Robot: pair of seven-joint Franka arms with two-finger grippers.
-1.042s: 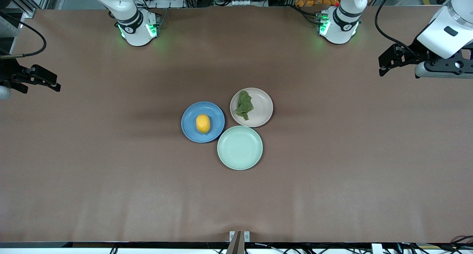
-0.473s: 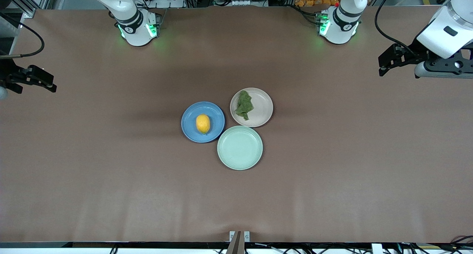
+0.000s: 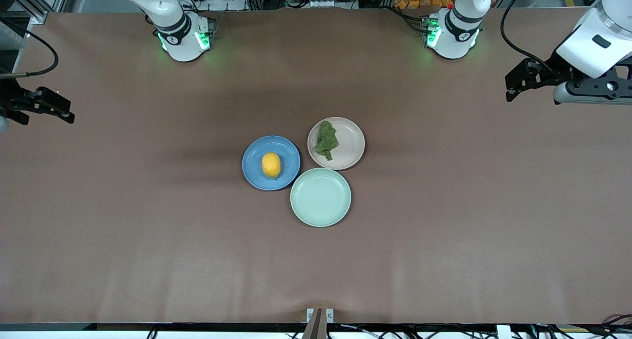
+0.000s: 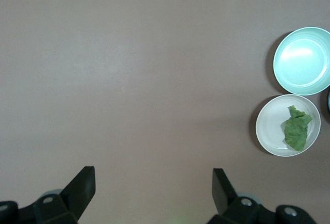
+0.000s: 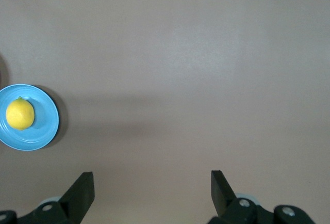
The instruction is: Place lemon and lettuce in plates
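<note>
I think my job is done. Nearest the front camera sits the mint plate (image 3: 320, 197), bare. Just above it, the lemon (image 3: 271, 165) lies in the blue plate (image 3: 286, 151), and the lettuce (image 3: 326, 140) in the beige plate (image 3: 351, 144). My left gripper (image 4: 153, 193) and right gripper (image 5: 152, 192) hang spread wide, holding nothing, well apart from the mint plate.

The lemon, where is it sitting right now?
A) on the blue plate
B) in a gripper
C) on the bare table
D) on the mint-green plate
A: the lemon lies in the middle of the blue plate, with no gripper near it.
</note>
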